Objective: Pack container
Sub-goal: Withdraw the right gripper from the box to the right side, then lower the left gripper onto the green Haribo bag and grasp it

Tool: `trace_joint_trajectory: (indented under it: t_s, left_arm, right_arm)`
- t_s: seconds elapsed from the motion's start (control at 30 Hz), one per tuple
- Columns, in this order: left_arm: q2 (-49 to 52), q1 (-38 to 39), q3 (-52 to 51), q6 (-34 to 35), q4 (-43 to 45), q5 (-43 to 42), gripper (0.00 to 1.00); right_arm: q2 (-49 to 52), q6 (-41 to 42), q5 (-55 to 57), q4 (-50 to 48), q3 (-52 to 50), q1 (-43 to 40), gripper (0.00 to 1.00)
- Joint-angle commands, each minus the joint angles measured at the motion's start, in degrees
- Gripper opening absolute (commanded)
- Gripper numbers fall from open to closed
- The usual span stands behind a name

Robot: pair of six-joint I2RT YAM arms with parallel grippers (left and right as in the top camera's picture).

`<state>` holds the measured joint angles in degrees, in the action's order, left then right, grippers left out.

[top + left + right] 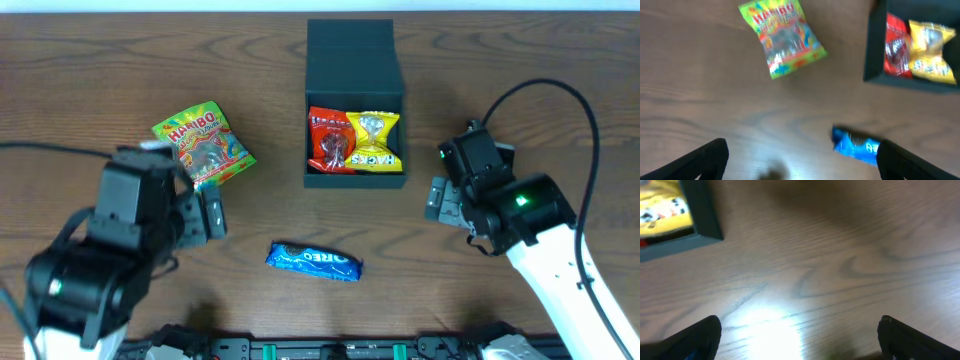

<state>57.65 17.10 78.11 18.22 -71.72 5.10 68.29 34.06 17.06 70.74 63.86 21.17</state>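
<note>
Overhead, the matte dark teal-black square cardboard container point(355, 181) lies between left gripper point(208, 215) and right gripper point(438, 200), touching neither; both jaws spread, empty.

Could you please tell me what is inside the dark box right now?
Inside the container, a red packet and a yellow packet lie side by side. They cover its floor, so anything beneath them cannot be seen.

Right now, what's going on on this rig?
Packing is partway. The open container holds a red packet and a yellow packet. A Haribo bag and a blue Oreo pack lie on the table outside it. Both arms hold nothing: left gripper open near those two, right gripper open just right of the container.
</note>
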Motion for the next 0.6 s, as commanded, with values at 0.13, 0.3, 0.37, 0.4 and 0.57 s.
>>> trace_joint_trajectory:
  t_s: [0.13, 0.3, 0.37, 0.4, 0.57]
  left_arm:
    - [16.79, -0.92, 1.22, 1.68, 12.07, 2.62, 0.95]
    - [32.46, -7.06, 6.25, 2.62, 13.90, -1.31, 0.96]
    - [36.61, -9.29, 7.32, 4.79, 13.92, -2.99, 0.95]
    - [38.27, -10.47, 7.37, 5.77, 14.29, -4.24, 0.95]
    - [44.50, -15.61, 7.37, 7.56, 17.55, -11.04, 0.95]
  right_arm:
    - [-1.31, -10.51, -11.10, -3.15, -0.81, -0.17, 0.99]
    - [-1.29, -10.51, -11.10, -3.10, -0.81, -0.17, 0.99]
    - [-1.29, -10.51, -11.10, -3.02, -0.81, -0.17, 0.99]
    - [-1.27, -10.51, -11.10, -3.04, -0.81, -0.17, 0.99]
    - [-1.27, -10.51, -11.08, -3.56, -0.81, -0.17, 0.99]
